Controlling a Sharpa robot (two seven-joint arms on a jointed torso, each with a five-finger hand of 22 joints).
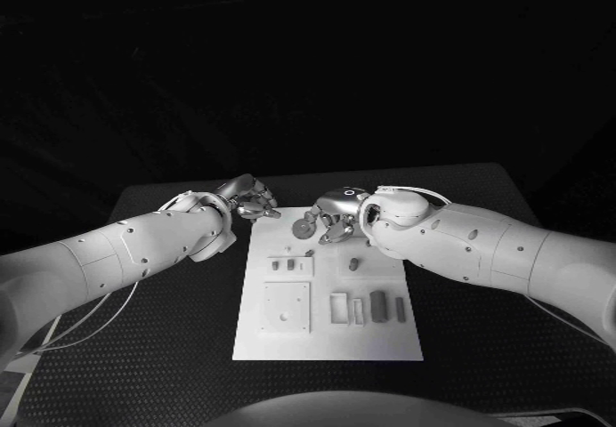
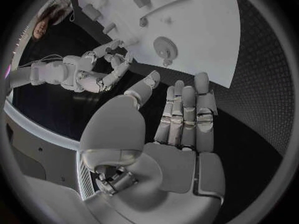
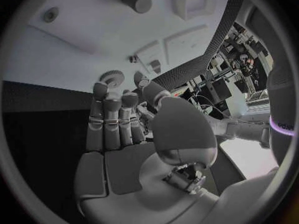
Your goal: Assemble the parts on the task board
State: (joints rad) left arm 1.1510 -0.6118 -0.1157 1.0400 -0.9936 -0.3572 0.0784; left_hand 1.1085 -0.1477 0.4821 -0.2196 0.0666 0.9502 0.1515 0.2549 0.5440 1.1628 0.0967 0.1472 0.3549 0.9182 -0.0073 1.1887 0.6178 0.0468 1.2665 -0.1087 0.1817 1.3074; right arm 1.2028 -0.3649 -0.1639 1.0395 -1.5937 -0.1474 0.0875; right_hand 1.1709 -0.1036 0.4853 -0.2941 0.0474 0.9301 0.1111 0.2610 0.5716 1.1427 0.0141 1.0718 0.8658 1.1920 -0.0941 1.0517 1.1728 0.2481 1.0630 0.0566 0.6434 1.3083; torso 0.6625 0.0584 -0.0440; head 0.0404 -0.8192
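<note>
Both hands were at the far end of the task board (image 1: 328, 342). The left hand (image 1: 247, 199) hung just off the board's far left corner, over the black table (image 1: 154, 356). In the left wrist view its fingers (image 2: 185, 115) lay straight and side by side with the thumb apart, nothing in them.

The right hand (image 1: 331, 213) hovered over the board's far edge. Its fingers (image 3: 115, 119) were extended, close together, holding nothing. A round gear (image 3: 112, 78) lay flat on the board just beyond those fingertips; whether they touched it could not be told. The same gear (image 2: 164, 48) showed in the left wrist view, lying between the two hands.

Nearer the robot than the right hand, a short cylindrical peg (image 1: 353, 264) stood on the board. Still nearer lay two dark bar-shaped parts (image 1: 380, 304) and two pale hollow frames beside a square recessed plate (image 1: 287, 308).
</note>
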